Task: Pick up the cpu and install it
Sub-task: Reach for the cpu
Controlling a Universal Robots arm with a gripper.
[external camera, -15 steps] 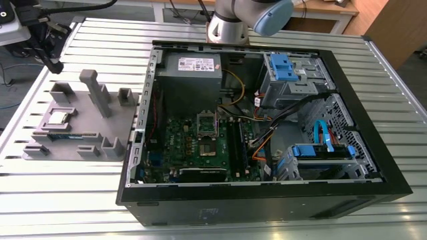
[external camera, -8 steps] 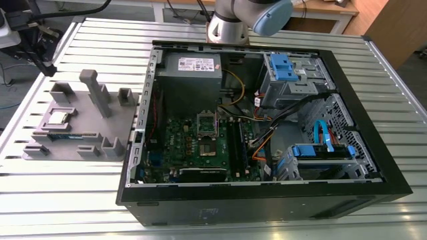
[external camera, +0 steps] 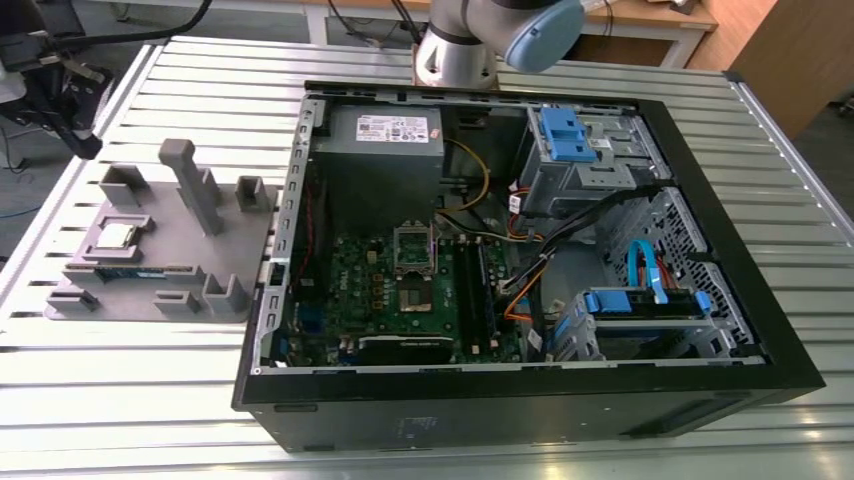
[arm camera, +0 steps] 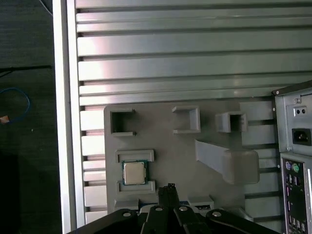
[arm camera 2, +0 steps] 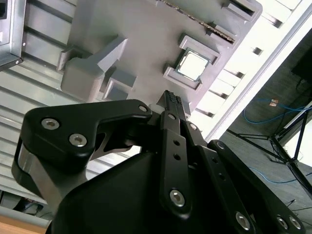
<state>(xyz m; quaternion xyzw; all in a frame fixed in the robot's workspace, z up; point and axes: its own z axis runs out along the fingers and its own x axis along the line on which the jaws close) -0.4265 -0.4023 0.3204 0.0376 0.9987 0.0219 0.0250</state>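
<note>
The cpu [external camera: 118, 235] is a small square chip with a shiny metal top, lying flat in a framed pocket of the grey holder plate [external camera: 167, 255] at the exterior view's left. In both wrist views I see it from above: cpu [arm camera 2: 192, 64], cpu [arm camera: 134, 173]. My gripper [arm camera: 169, 187] hangs high over the holder plate [arm camera: 165, 161], a little to the side of the chip, with its two dark fingers pressed together and nothing between them. The same shut gripper [arm camera 2: 173, 100] points toward the chip. The open socket [external camera: 414, 262] sits on the green motherboard inside the case.
An open black computer case [external camera: 534, 400] lies on the slatted metal table [external camera: 200, 80], with a grey power supply [external camera: 387, 140], blue drive brackets and cables inside. A green memory stick [external camera: 134, 272] rests on the holder plate, beside tall grey posts [external camera: 194, 185]. The arm [external camera: 487, 40] rises behind the case.
</note>
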